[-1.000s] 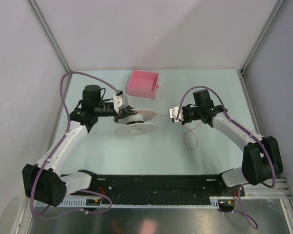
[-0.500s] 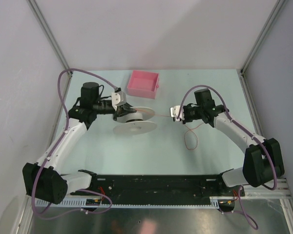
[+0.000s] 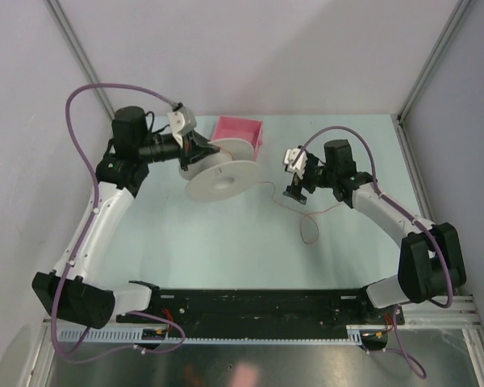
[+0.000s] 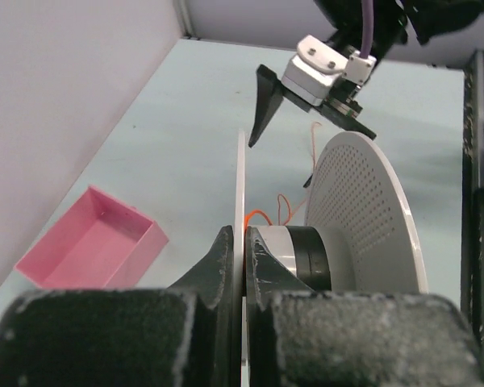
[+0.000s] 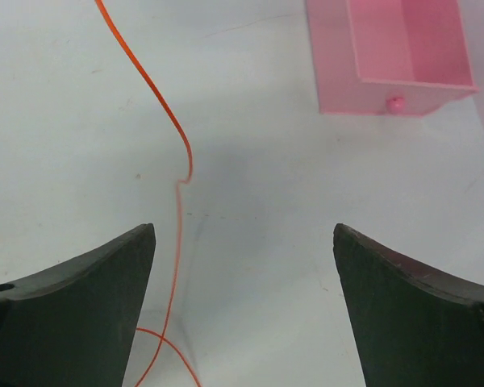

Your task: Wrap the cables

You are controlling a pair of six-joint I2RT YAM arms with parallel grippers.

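A black rail [image 3: 250, 305] runs along the near edge of the table [image 3: 169, 242], with an arm base at each end. Beyond it lies a wide stretch of bare surface.

On the right half, the reddish-orange wire [image 5: 159, 101] ends in a slack loop on the table. The loop is well apart from the rail and from the right-hand wall. From there the wire runs up under the right gripper [image 3: 298, 184] and on leftward to the spool [image 3: 222, 179]. The right gripper's fingers [image 5: 73, 310] are spread wide with nothing between them. In its wrist view the wire passes beneath the gap, close to the finger on the picture's left, with no contact that I can see. A band of open table separates this gripper from the spool's nearest rim.

The white spool is held tilted, with a broad flange facing the overhead camera. Whether its lower rim touches the table cannot be told. The left gripper [image 3: 198, 150] is clamped on the edge of the thin flange, one finger [image 4: 219, 266] on each face. Orange strands show beside the dark hub [image 4: 306, 254], between that flange and the perforated one.

Farther back, the pink bin [image 3: 242, 133] sits just behind the spool, near the back wall. From above, the spool's far flange partly hides it. The left arm's elbow stands close to the left wall.
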